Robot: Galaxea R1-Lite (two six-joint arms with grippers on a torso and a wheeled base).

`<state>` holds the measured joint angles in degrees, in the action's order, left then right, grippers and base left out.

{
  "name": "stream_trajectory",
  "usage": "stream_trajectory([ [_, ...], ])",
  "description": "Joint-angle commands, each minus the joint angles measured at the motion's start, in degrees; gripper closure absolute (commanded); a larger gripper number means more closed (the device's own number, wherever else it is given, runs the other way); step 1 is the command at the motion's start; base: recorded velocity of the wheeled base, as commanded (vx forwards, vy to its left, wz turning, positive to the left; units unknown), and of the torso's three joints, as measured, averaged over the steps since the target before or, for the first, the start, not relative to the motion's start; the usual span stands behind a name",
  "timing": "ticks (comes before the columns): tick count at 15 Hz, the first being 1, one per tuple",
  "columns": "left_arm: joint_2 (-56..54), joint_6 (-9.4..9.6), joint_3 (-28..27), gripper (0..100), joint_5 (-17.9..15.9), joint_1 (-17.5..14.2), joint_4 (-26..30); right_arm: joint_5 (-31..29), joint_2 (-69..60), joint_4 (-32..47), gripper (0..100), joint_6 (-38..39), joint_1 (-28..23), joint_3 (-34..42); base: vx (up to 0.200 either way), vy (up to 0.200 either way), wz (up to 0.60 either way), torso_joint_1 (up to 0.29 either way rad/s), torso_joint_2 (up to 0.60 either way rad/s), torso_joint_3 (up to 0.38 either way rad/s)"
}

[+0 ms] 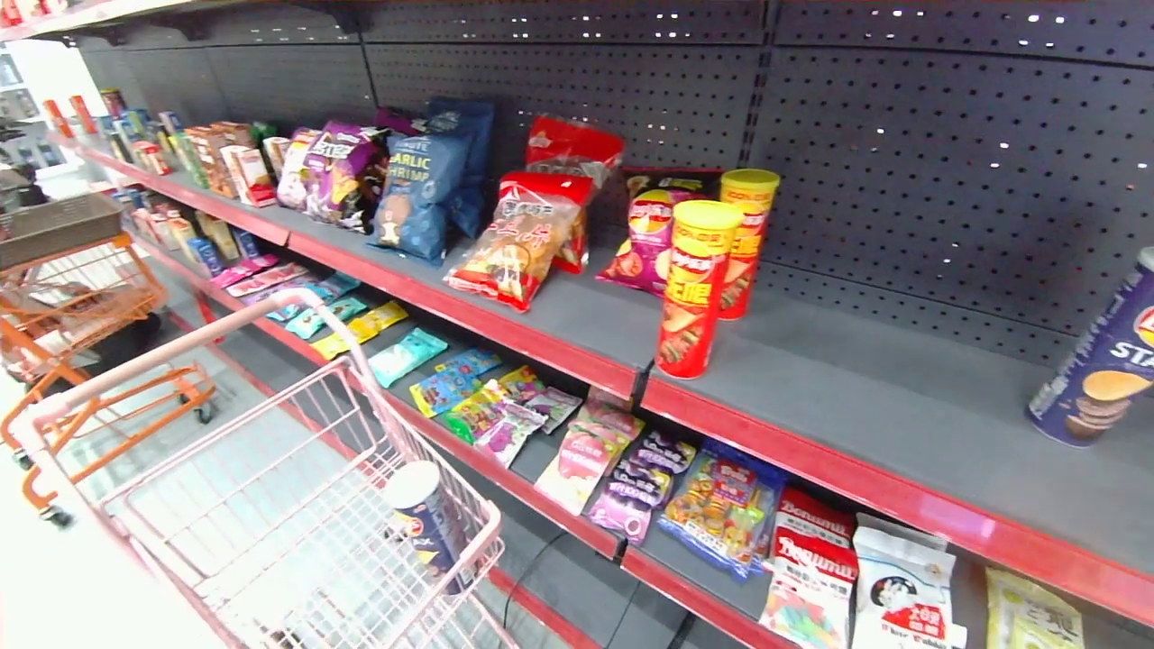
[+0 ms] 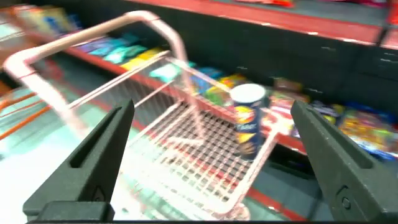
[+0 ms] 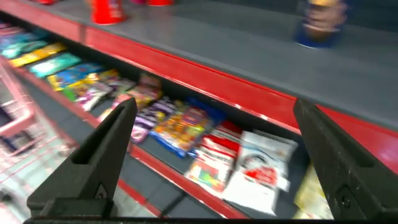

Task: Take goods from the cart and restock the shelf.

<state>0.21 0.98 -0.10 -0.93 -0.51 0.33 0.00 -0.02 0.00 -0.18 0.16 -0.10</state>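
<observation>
The cart [image 1: 270,505] is pale pink wire; the can [image 1: 431,527] in it is dark blue with a white lid. The shelf [image 1: 865,406] is grey with a red front edge, its back panel [image 1: 947,162] dark grey, dotted with holes. Two canisters [image 1: 696,288] are red and yellow

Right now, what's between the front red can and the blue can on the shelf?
Nothing; the head view shows bare grey shelf between red can and blue can.
</observation>
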Motion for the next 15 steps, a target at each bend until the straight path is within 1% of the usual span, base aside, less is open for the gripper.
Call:
stream_trajectory([
  [1, 0.0, -0.01, 0.0, 0, 0.0, 0.0, 0.0, 0.0, 0.0, 0.0, 0, 0.0, 0.0, 0.0, 0.000, 0.000, 0.60, 0.002, 0.00, -0.002],
  [2, 0.0, -0.01, 0.0, 0, 0.0, 0.0, 0.0, 0.0, 0.0, 0.0, 0, 0.0, 0.0, 0.0, 0.000, 0.000, 0.60, 0.002, 0.00, 0.007],
  [6, 0.0, -0.01, 0.0, 0, 0.0, 0.0, 0.0, 0.0, 0.0, 0.0, 0, 0.0, 0.0, 0.0, 0.000, 0.000, 0.00, -0.023, 0.04, 0.026],
  [15, 0.0, -0.01, -0.1, 0, 0.0, 0.0, 0.0, 0.0, 0.0, 0.0, 0, 0.0, 0.0, 0.0, 0.000, 0.000, 0.00, -0.147, 0.36, 0.210],
])
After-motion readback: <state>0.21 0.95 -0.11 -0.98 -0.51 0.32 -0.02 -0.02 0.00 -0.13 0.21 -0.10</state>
